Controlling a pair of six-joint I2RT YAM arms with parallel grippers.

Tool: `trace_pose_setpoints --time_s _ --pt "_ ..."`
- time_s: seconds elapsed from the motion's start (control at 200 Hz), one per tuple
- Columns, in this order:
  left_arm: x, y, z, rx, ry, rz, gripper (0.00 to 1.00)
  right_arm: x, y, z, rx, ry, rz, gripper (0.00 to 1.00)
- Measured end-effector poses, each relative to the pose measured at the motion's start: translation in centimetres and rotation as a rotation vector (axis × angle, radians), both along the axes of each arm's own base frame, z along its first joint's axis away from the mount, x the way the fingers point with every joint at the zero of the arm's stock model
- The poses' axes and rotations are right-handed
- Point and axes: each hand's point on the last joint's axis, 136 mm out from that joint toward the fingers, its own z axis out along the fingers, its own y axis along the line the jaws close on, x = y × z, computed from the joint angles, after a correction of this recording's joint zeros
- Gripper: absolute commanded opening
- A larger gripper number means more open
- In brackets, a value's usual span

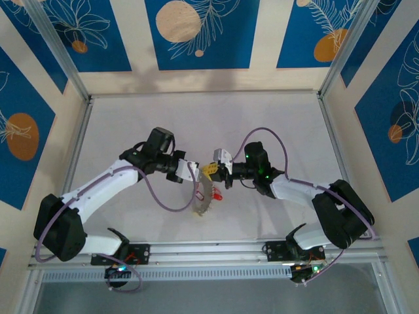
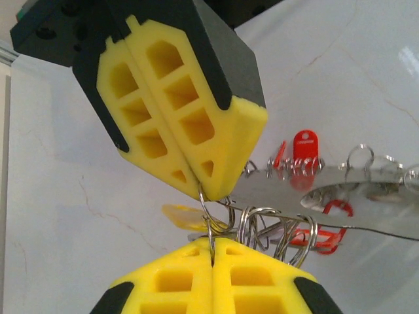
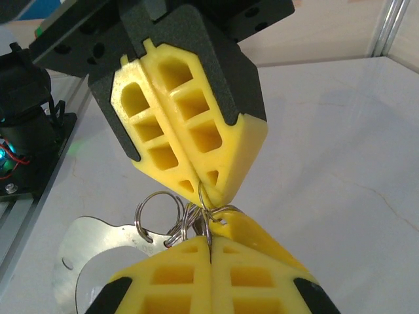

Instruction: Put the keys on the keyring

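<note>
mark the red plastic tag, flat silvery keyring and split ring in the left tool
red plastic tag (image 2: 305,141): left wrist view, flat face
flat silvery metal keyring (image 2: 281,190): left wrist view, shiny band
small steel split ring (image 2: 206,212): left wrist view, wire loop

Arms: two, left arm (image 1: 98,190) and right arm (image 1: 308,190).

Grippers: two, left gripper (image 2: 211,214) and right gripper (image 3: 205,216). Each has two yellow fingers (image 2: 177,111), four in all.

Keyring (image 2: 366,180): one.

Rings (image 2: 252,226): one is pinched in each gripper. The rest bunch along the keyring (six or more in the left wrist view, too overlapped for an exact tally).

Red tags (image 2: 305,144): three at least, possibly four, some edge-on.

Yellow tag (image 2: 180,217): one.

Table (image 1: 131,124): one.
</note>
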Motion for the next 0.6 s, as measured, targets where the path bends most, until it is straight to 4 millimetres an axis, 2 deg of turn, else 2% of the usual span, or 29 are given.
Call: trace_pose_setpoints --time_s 0.32,0.6 --pt "0.5 0.3 -0.2 0.011 -0.091 0.022 0.0 0.7 -0.2 0.5 0.031 0.039 -0.027 0.0" --pt "0.8 0.0 -0.3 -0.027 -0.096 0.053 0.0 0.9 -0.3 1.3 0.07 0.028 -0.039 0.0"
